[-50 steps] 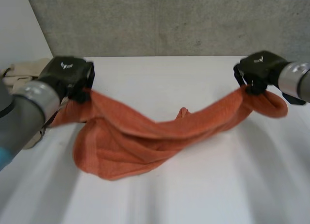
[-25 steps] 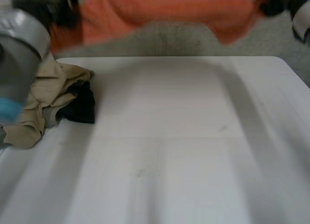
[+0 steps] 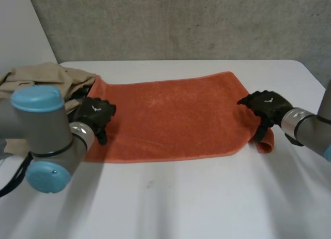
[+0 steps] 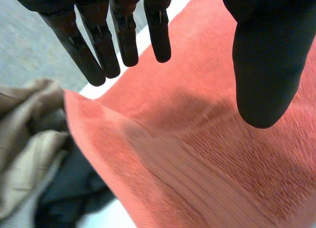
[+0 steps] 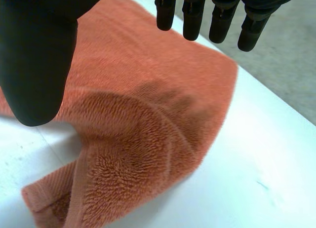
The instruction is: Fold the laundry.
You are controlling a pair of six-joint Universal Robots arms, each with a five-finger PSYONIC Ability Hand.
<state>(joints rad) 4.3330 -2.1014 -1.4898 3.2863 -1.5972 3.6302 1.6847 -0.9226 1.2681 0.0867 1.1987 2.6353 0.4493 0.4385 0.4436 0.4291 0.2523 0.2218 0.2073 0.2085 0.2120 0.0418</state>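
Head view: orange towel spread flat, a loose hand over each short end

Nearest the camera, the white table point(image 3: 181, 203) is bare up to the long near edge of the orange towel point(image 3: 170, 115). The towel lies spread across the middle of the table, long sides running left to right. Its near right corner point(image 3: 265, 143) is doubled over on itself in a small roll; in the right wrist view that turned-up flap point(image 5: 49, 198) shows its ribbed hem.

The left hand point(image 3: 94, 115) is over the towel's left end, about midway along that short edge. In the left wrist view its fingers point(image 4: 123, 35) are straight and side by side, the thumb point(image 4: 264, 65) stands well apart from them, and nothing is held between. Whether they touch the cloth cannot be told.

The right hand point(image 3: 266, 105) is over the right end, just beyond the rolled corner. In its own wrist view the fingers point(image 5: 192, 16) hang straight with small gaps and the thumb point(image 5: 37, 60) is set wide; no cloth is pinched.

Farther back, the towel's far left corner lies against a heap of beige clothes point(image 3: 46, 78) with a dark garment point(image 4: 74, 188) tucked beside it. Beyond the table's far edge stands a grey concrete wall point(image 3: 181, 21).
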